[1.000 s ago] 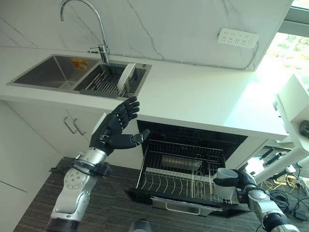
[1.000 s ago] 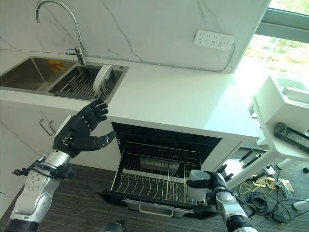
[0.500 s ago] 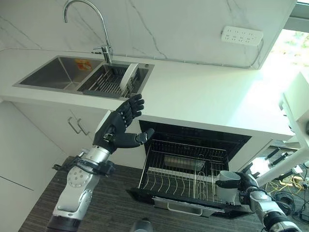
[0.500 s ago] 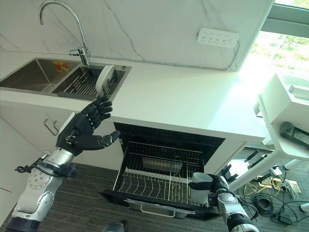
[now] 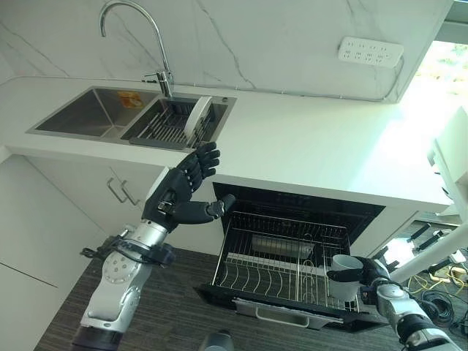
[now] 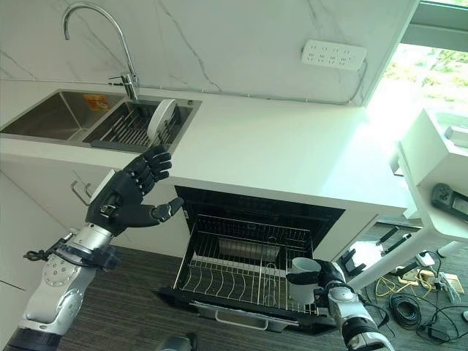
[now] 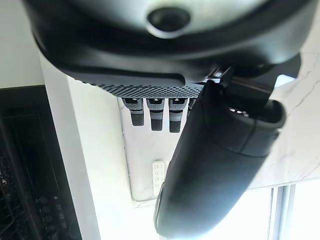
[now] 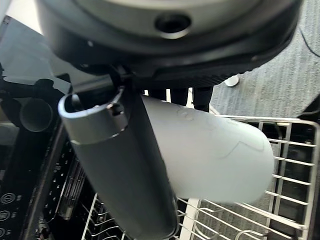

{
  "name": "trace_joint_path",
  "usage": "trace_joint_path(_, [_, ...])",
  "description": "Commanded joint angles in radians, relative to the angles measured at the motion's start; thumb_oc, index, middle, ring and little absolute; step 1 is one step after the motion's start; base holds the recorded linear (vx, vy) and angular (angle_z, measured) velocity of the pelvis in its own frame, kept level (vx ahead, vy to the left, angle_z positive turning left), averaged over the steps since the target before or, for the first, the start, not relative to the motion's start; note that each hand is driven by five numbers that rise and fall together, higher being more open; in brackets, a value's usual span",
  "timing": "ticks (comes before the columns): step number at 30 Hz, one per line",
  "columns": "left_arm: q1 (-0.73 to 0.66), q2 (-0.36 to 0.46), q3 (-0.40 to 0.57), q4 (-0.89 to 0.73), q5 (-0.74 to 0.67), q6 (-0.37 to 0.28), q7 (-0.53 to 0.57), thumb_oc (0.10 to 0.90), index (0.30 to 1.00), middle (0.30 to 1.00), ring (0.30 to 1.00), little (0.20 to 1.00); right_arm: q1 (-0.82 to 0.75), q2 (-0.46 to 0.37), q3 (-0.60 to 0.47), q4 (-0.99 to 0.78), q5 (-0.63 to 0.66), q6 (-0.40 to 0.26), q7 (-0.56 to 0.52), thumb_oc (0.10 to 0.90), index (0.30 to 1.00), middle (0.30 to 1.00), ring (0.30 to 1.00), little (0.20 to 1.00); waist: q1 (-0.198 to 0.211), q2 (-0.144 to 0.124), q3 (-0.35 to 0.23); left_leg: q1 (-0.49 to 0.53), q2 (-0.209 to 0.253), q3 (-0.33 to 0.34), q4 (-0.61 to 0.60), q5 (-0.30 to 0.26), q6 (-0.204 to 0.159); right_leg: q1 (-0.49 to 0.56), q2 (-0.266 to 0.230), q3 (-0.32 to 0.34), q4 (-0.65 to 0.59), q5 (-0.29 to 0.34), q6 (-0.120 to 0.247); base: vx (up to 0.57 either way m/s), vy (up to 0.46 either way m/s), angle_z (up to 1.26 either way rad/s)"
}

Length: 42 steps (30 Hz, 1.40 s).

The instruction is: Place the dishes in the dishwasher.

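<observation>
The right hand (image 5: 369,276) is wrapped around the white cup (image 5: 342,273); its forearm is cut off at the lower frame edge. In the right wrist view the cup (image 8: 215,155) is partly covered by the thumb. The dishwasher rack (image 5: 270,265) recedes into a dark interior, rear contents indistinguishable. The plate (image 5: 196,117) stands edge-on in the sink basket (image 5: 162,124), its face unreadable.

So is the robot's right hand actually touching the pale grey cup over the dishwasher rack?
Touching. In the right wrist view the right hand has its thumb pressed along the pale grey cup, fingers behind it, above the wire dishwasher rack.
</observation>
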Motion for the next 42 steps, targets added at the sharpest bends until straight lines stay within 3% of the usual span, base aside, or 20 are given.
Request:
trace_joint_path(1, [-0.112,0.002,0.007,-0.141,-0.037,-0.101,0.006,0.800,0.900,0.900,0.900,0.900,-0.121,-0.066,0.010,-0.034,0.020,-0.063,-0.028,0.800,0.900,0.900,0.900,0.900,0.017,-0.002,-0.041,0.010,0.025,-0.006,0.082,-0.123,-0.015,0.004,0.006,0.025,-0.011,-0.045,0.017,0.00,0.000,0.00])
trace_joint_path(9, [-0.116,0.004,-0.003,-0.132,-0.032,-0.092,-0.001,0.800,0.900,0.900,0.900,0.900,-0.144,-0.090,0.027,-0.077,-0.005,0.004,-0.012,0.800,0.900,0.900,0.900,0.900,0.017,-0.013,-0.038,0.019,0.026,-0.005,0.082,-0.125,-0.014,0.013,0.011,0.027,-0.011,-0.048,0.015,0.00,0.000,0.00])
trace_joint_path(14, [-0.112,0.008,0.002,-0.128,-0.030,-0.089,-0.004,0.800,0.900,0.900,0.900,0.900,-0.142,-0.116,0.049,-0.140,-0.045,0.101,0.040,0.800,0.900,0.900,0.900,0.900,0.015,-0.024,-0.039,0.021,0.025,-0.004,0.082,-0.126,-0.015,0.015,0.014,0.028,-0.011,-0.051,0.016,0.00,0.000,0.00])
trace_joint_path(17, [-0.114,0.013,0.006,-0.125,-0.034,-0.083,-0.008,0.800,0.900,0.900,0.900,0.900,-0.142,-0.123,0.051,-0.154,0.008,0.174,0.089,0.800,0.900,0.900,0.900,0.900,0.013,-0.029,-0.038,0.023,0.027,-0.002,0.082,-0.126,-0.015,0.016,0.015,0.028,-0.011,-0.051,0.016,0.00,0.000,0.00])
trace_joint_path(18, [-0.116,0.015,0.006,-0.122,-0.033,-0.084,-0.012,0.800,0.900,0.900,0.900,0.900,-0.142,-0.122,0.048,-0.154,0.083,0.232,0.126,0.800,0.900,0.900,0.900,0.900,0.014,-0.032,-0.037,0.023,0.028,0.000,0.082,-0.125,-0.016,0.017,0.016,0.028,-0.011,-0.050,0.017,0.00,0.000,0.00])
trace_joint_path(20, [-0.126,0.014,0.008,-0.118,-0.033,-0.078,-0.012,0.800,0.900,0.900,0.900,0.900,-0.139,-0.103,0.023,-0.134,0.173,0.281,0.116,0.800,0.900,0.900,0.900,0.900,0.012,-0.034,-0.034,0.024,0.028,0.001,0.082,-0.125,-0.017,0.019,0.017,0.026,-0.011,-0.051,0.016,0.00,0.000,0.00])
trace_joint_path(21, [-0.132,0.015,0.005,-0.113,-0.035,-0.077,-0.009,0.800,0.900,0.900,0.900,0.900,-0.141,-0.096,0.011,-0.128,0.238,0.279,0.116,0.800,0.900,0.900,0.900,0.900,0.011,-0.034,-0.035,0.025,0.028,0.000,0.082,-0.126,-0.016,0.020,0.018,0.027,-0.011,-0.052,0.015,0.00,0.000,0.00])
trace_joint_path(23, [-0.139,0.013,-0.003,-0.101,-0.032,-0.082,0.000,0.800,0.900,0.900,0.900,0.900,-0.148,-0.075,0.001,-0.126,0.117,0.263,0.055,0.800,0.900,0.900,0.900,0.900,0.008,-0.033,-0.038,0.028,0.027,0.003,0.082,-0.129,-0.015,0.020,0.022,0.033,-0.011,-0.055,0.012,0.00,0.000,0.00])
trace_joint_path(24, [-0.142,0.010,-0.008,-0.099,-0.028,-0.082,0.004,0.800,0.900,0.900,0.900,0.900,-0.150,-0.071,0.002,-0.132,0.175,0.266,0.071,0.800,0.900,0.900,0.900,0.900,0.007,-0.033,-0.040,0.028,0.027,0.002,0.082,-0.129,-0.015,0.019,0.023,0.035,-0.011,-0.055,0.012,0.00,0.000,0.00])
trace_joint_path(26, [-0.146,0.002,-0.014,-0.100,-0.019,-0.077,0.016,0.800,0.900,0.900,0.900,0.900,-0.148,-0.058,0.000,-0.144,0.096,0.262,0.021,0.800,0.900,0.900,0.900,0.900,0.004,-0.030,-0.043,0.028,0.028,0.007,0.082,-0.130,-0.016,0.018,0.024,0.040,-0.011,-0.057,0.012,0.01,0.021,-0.04])
trace_joint_path(28, [-0.138,0.002,-0.016,-0.101,-0.019,-0.080,0.022,0.800,0.900,0.900,0.900,0.900,-0.135,-0.065,0.008,-0.159,0.165,0.265,0.037,0.800,0.900,0.900,0.900,0.900,0.002,-0.030,-0.047,0.030,0.029,0.007,0.082,-0.132,-0.016,0.019,0.025,0.041,-0.011,-0.058,0.013,0.00,0.010,-0.02])
trace_joint_path(35, [-0.124,-0.001,-0.015,-0.106,-0.023,-0.080,0.014,0.800,0.900,0.900,0.900,0.900,-0.117,-0.062,-0.007,-0.145,0.135,0.238,0.014,0.800,0.900,0.900,0.900,0.900,0.006,-0.030,-0.056,0.033,0.028,0.010,0.082,-0.136,-0.013,0.024,0.025,0.037,-0.011,-0.065,0.012,0.00,0.000,0.00])
trace_joint_path(42, [-0.114,0.005,-0.016,-0.108,-0.027,-0.081,0.011,0.800,0.900,0.900,0.900,0.900,-0.125,-0.085,0.026,-0.187,-0.016,0.237,-0.036,0.800,0.900,0.900,0.900,0.900,0.007,-0.031,-0.061,0.031,0.027,0.011,0.082,-0.136,-0.013,0.024,0.026,0.038,-0.011,-0.067,0.011,0.00,0.000,0.00])
